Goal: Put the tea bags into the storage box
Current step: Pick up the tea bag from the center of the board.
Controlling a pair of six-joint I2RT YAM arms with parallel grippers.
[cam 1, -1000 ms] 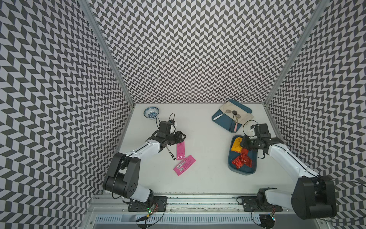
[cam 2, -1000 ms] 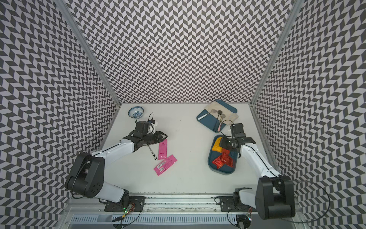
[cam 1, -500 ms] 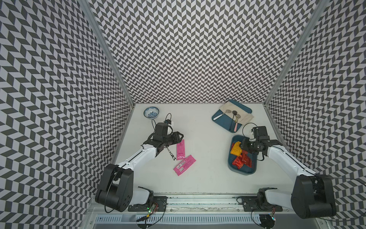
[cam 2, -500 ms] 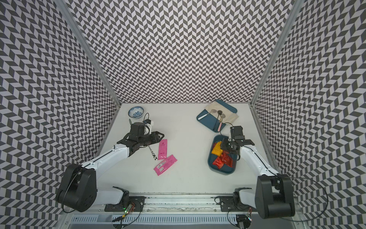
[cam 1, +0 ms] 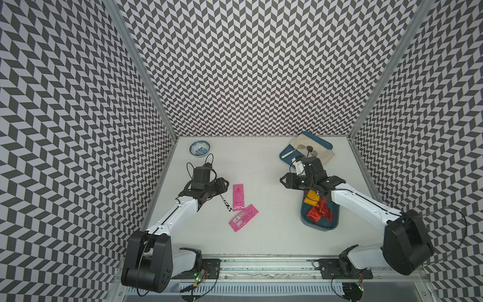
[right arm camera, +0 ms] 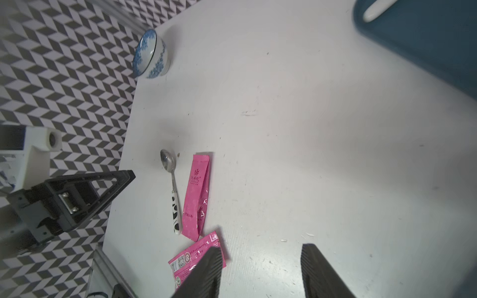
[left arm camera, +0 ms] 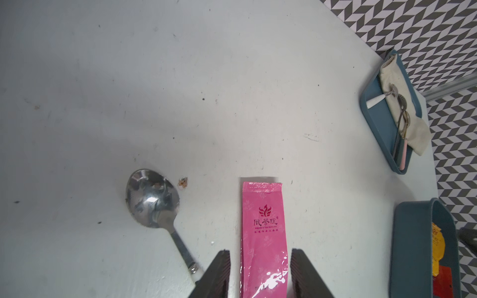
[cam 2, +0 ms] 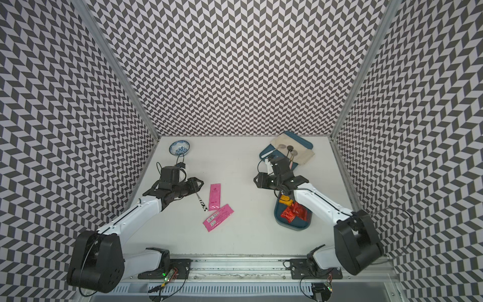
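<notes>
The left hand (left arm camera: 260, 251), jaws parted and empty, frames the plain pink sachet (left arm camera: 263, 227) lying flat on the table (left arm camera: 232, 77) — closing may pinch nothing, or nudge the spoon (left arm camera: 152, 201) just beside it. The right hand (right arm camera: 262, 247) — wide, empty — hovers by the storage box (cam 1: 321, 227).

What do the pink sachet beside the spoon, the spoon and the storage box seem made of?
Pink sachet: glossy plastic or foil film, by its glare and crimped seal. Spoon: polished metal, mirror-like bowl; handle unclear. Storage box: matte teal plastic, probably; smooth rounded walls.
</notes>
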